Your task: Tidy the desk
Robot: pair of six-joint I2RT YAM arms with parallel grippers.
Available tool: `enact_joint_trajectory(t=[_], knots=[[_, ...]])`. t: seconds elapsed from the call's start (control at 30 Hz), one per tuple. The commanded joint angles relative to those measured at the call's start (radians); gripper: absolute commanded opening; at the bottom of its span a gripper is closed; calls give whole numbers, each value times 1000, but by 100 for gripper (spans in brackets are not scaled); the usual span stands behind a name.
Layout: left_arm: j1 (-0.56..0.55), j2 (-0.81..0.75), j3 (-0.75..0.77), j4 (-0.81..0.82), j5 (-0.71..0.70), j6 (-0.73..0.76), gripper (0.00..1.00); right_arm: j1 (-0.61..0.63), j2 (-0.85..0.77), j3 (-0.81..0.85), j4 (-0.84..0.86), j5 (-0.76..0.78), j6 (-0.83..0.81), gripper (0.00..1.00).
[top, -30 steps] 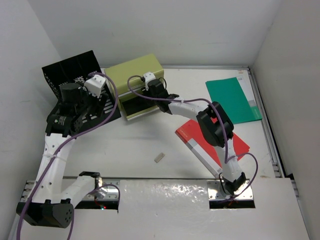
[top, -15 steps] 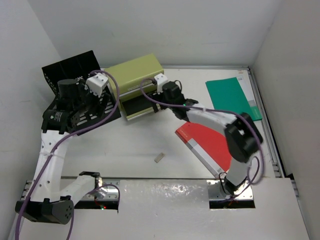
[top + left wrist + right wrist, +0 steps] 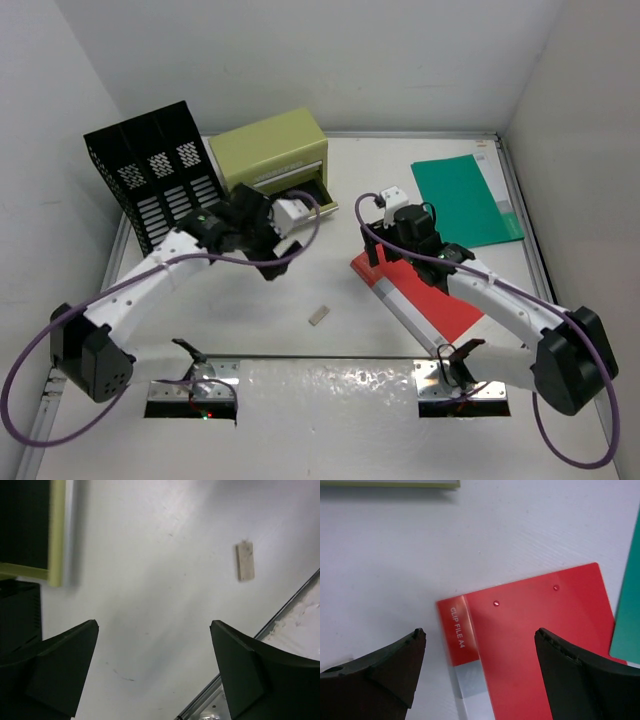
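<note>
Both pairs of fingers gape wide and empty over the white counter beneath the arms: left fingers near a small tan block, right fingers above a red clip file.

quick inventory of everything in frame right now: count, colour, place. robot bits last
desk: 1, white, metal edge rails, fills the floor of the walled cell
file rack: 1, black mesh, back left corner
drawer box: 1, olive green, back centre-left beside the rack, drawer open
folder: 1, green, flat at back right
clip file: 1, red, printed "CLIP FILE A4", flat at centre right, partly under the right arm
small block: 1, tan, near front centre, lying alone
arms: 2, white with black joints; left arm, right arm
left pincer: 1, black, open, above bare desk
right pincer: 1, black, open, above the clip file's corner
</note>
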Motion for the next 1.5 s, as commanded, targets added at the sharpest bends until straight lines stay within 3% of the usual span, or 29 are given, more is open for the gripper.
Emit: enact_joint_trajectory(t=[0.0,0.13,0.23,0.3,0.47,0.63,0.8,0.87,0.97,1.0,1.07,1.1,1.3,1.47], knots=[[-164,24,-70,86,-97,-18,96,0,-49,24,-31,93,-6,87],[-343,197,-90,155,-178,-22,98,0,-75,19,-77,151,-10,87],[-420,309,-41,176,-131,-27,98,0,-98,4,-118,203,-13,88],[-426,349,-33,198,-97,-24,99,0,-130,1,-149,240,-16,88],[-424,455,-93,325,-201,14,99,-2,-202,-16,-158,286,-28,88],[-431,490,-139,426,-106,-22,97,-3,-245,-16,-166,312,-48,87],[-432,555,-153,428,-89,-24,93,-3,-279,-7,-195,335,-60,87],[-432,567,-168,420,-82,-28,84,-3,-294,-18,-187,343,-65,87],[-432,591,-165,396,-69,-30,59,-3,-307,-31,-184,351,-75,88],[-432,595,-161,382,-68,-25,42,-3,-305,-30,-186,354,-77,88],[-431,585,-151,370,-59,-21,22,-3,-302,-24,-187,358,-85,88],[-431,572,-145,354,-57,-13,3,-2,-298,-21,-187,358,-89,88],[-403,463,-67,266,-167,16,0,-3,-281,15,-202,361,-108,89],[-270,313,37,224,-250,42,0,-2,-273,-2,-170,363,-105,90]])
